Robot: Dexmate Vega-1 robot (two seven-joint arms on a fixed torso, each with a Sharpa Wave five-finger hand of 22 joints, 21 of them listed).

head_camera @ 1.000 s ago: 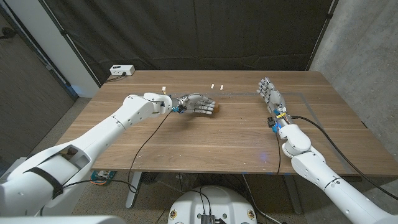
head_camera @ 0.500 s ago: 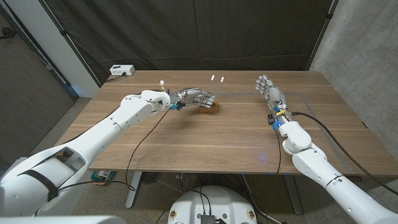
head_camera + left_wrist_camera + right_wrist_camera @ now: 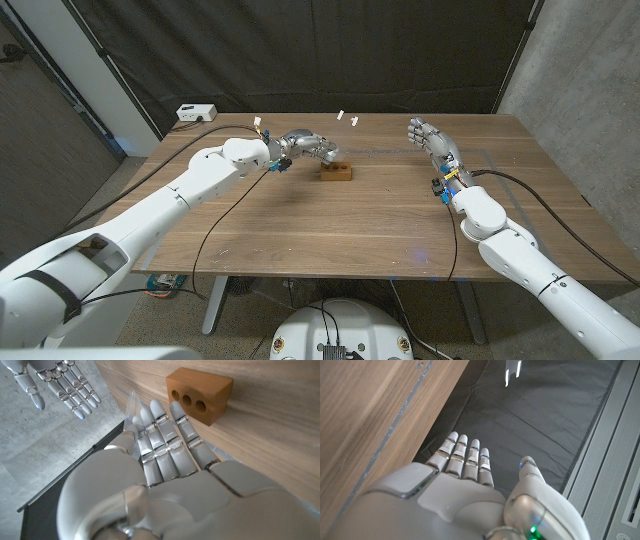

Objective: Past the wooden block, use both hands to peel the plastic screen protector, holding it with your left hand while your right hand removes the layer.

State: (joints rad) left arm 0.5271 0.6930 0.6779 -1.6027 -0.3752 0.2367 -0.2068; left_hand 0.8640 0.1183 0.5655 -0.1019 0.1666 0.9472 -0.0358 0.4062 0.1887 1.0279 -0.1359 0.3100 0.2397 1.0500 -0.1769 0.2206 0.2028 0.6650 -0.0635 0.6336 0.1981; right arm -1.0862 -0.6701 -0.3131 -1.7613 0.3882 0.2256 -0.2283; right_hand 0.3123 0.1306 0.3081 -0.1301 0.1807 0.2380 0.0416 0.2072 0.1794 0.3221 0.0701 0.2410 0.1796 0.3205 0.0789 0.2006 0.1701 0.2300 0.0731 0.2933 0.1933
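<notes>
The wooden table (image 3: 330,215) has a brown, streaky grain, and a small rectangular wooden block (image 3: 336,171) stands on it toward the far side, left of centre. In the left wrist view the block's (image 3: 200,393) top face shows a row of round drilled holes. The left hand (image 3: 306,147), metallic and segmented, reaches just past the far left of the block, raised above the table, its fingers (image 3: 162,435) held straight and close together. A thin, clear plastic screen protector (image 3: 131,404) shows as a pale, glossy sheet at the fingertips; it appears to lie against them, but the pictures do not make the grip plain. In the head view two small white tabs (image 3: 348,118) show near the far edge of the table. The right hand (image 3: 431,139) hovers well to the right, near the far edge, partly open with nothing in it, its fingers (image 3: 465,460) extended beyond the table edge toward a black curtain (image 3: 330,50).
</notes>
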